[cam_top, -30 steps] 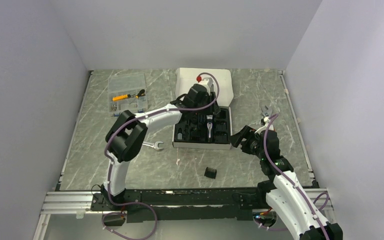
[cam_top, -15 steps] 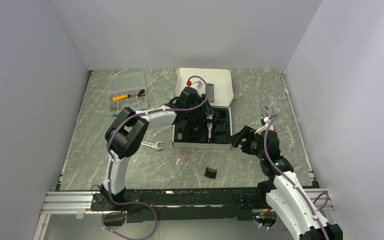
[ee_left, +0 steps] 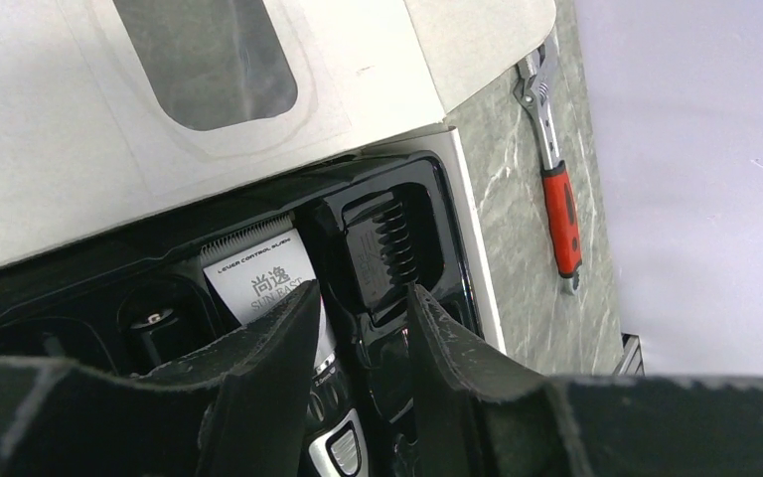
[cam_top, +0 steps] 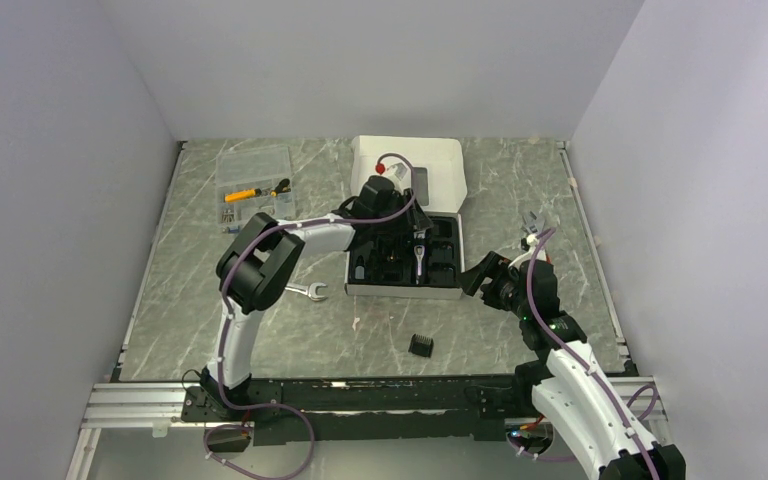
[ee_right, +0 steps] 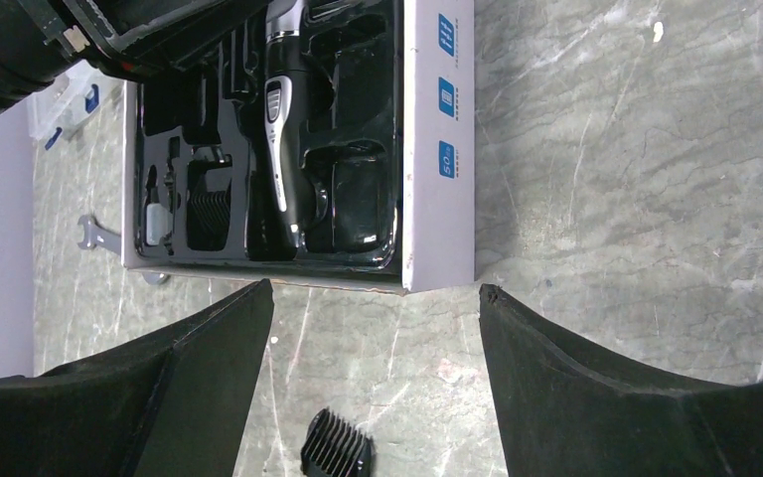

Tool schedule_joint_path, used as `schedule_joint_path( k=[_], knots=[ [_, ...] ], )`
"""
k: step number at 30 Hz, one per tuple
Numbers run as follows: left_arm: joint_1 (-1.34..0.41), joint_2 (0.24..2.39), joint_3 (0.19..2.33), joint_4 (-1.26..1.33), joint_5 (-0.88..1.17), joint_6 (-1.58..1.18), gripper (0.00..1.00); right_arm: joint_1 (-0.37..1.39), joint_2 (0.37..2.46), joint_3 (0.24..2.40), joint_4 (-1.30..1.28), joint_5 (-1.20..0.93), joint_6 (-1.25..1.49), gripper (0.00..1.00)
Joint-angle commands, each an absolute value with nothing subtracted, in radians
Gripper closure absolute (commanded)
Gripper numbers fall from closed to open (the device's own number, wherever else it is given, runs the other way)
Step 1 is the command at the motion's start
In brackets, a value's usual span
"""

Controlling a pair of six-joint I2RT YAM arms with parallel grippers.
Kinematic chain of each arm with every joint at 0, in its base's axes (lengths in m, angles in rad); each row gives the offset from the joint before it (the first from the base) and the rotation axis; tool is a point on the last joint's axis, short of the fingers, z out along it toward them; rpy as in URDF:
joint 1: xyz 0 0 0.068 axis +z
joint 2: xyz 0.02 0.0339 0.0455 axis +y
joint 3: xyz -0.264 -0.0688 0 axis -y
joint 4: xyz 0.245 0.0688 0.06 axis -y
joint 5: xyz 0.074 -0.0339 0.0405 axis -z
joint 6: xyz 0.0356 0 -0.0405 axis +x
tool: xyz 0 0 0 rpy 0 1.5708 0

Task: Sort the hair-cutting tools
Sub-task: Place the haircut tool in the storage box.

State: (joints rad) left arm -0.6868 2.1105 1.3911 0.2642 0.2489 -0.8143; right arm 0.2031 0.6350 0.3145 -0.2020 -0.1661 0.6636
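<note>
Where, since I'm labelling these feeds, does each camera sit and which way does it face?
Top external: above and behind the arms, looking down on the table; both arms show.
Left wrist: on the left arm, facing into the box at the clipper; own fingers show.
Right wrist: on the right arm, facing box and loose comb attachment; own fingers show.
Shared: both wrists see the clipper.

The left arm (cam_top: 312, 234) and the right arm (cam_top: 580, 385) are built of glossy white tubular links joined by chunky black joint housings, and a thin purple cable (cam_top: 531, 285) runs loosely along each from base to wrist. Both are bolted to a long black base plate (cam_top: 380, 395) on a silver aluminium rail (cam_top: 130, 405). The left tool (ee_left: 360, 298) and the right tool (ee_right: 373, 293) carry broad, wedge-shaped matte black fingers (ee_right: 596, 388) with rough, scuffed, pale-flecked edges
</note>
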Motion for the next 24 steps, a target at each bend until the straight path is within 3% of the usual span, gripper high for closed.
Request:
schedule_joint_path(
  k=[1, 24],
  knots=[
    [-0.692, 2.136, 1.444, 0.290, 0.273, -0.816, 0.57, 0.199, 0.635, 0.330, -0.177, -0.173, 0.658, 0.21],
    [-0.708, 2.204, 1.493, 0.297, 0.313, -0.820, 0.70, 0.200, 0.650, 0.321, -0.170, -0.171, 0.655, 0.21]
  ],
)
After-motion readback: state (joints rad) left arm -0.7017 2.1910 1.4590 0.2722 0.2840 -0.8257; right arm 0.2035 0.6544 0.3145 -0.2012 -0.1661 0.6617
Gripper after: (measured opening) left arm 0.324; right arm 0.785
